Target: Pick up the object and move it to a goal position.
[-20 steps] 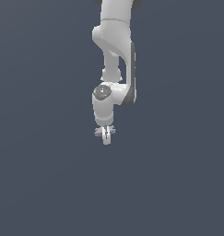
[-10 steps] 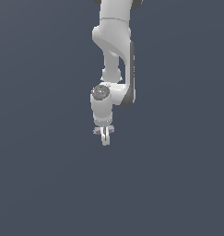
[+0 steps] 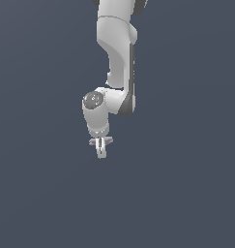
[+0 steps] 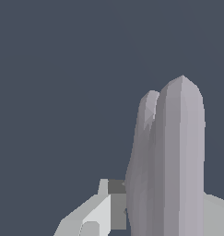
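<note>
Jaws closed on the object (image 3: 95, 142): that is how the exterior view reads, with the pale grey-lilac piece sitting between the white fingers (image 3: 102, 150) and poking out sideways toward the exterior view's left, a smaller nub showing on the other side. Its long axis there runs roughly crosswise to the fingers, which point downward. In the wrist view the object (image 4: 166, 161) fills the frame beside one finger (image 4: 92, 216) as a tall, lobed, lilac-grey shape standing up from between the jaws, so it lies right at the jaws, not off to any side of them. Whether both fingers press on it cannot be confirmed, since the second finger is mostly hidden behind the piece in the wrist view, and the exterior view is too small to show contact on each face.

Outward from there, the gripper (image 3: 101, 154) hangs below the white wrist and arm (image 3: 116, 58), which comes down from the top of the exterior view. Nothing else shows around it: only flat dark blue-grey background, no worktop edge and no goal marker in either view.

My judgement is that the pick is done and the carry remains; since no goal is visible, its direction cannot be told.
</note>
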Tool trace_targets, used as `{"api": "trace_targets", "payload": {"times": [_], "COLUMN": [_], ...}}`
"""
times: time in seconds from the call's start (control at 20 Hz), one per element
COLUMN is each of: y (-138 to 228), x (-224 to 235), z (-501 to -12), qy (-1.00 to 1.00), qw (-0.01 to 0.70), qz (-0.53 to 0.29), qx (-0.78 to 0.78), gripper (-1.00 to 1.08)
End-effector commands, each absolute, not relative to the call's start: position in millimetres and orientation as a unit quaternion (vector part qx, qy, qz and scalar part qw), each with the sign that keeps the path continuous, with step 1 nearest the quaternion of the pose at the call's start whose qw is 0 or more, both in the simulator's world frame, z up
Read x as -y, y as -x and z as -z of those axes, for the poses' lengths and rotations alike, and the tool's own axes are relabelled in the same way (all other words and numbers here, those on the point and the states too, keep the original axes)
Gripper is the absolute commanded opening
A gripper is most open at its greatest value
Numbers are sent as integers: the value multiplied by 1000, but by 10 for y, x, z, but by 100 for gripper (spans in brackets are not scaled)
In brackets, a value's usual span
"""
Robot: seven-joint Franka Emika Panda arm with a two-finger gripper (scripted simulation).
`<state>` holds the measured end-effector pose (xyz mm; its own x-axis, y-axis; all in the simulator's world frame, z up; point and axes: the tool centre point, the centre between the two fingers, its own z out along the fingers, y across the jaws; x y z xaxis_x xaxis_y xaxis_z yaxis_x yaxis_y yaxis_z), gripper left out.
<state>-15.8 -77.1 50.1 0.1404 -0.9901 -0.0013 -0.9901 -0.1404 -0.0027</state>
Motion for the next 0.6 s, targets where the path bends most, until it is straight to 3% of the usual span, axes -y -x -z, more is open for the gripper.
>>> {"api": "trace_targets", "payload": {"times": [0.0, 0.55], "y": [35, -516], "x": [902, 1455], "z": [-567, -843], "qy": [755, 755], "qw": [1, 0], "qz": [1, 1], "qx": [-656, -655], "gripper": [-100, -100]}}
